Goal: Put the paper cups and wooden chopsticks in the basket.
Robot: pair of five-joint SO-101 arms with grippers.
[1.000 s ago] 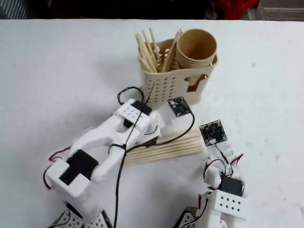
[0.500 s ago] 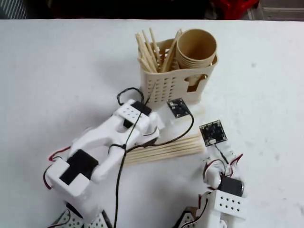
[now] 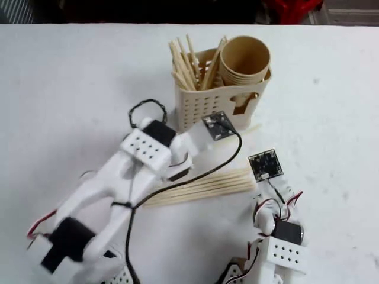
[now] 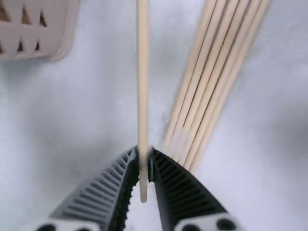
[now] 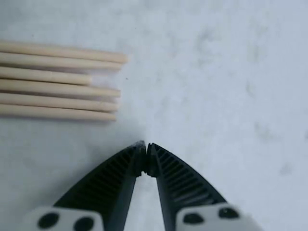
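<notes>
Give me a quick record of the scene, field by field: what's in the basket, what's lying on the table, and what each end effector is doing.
Basket: holds stacked paper cups and standing chopsticks
Table: a row of loose chopsticks lies flat between the arms
Left end effector: shut on a single chopstick, beside the loose chopsticks, near the basket
Right end effector: shut, empty, just off the ends of the loose chopsticks

A white table (image 3: 71, 89), evenly lit and faintly mottled, spreads across the view. Beyond the table's far edge is a dark space (image 3: 148, 10). A red object (image 3: 293, 9) and a pale grey one (image 3: 355, 12) sit behind the table's far right stretch.
</notes>
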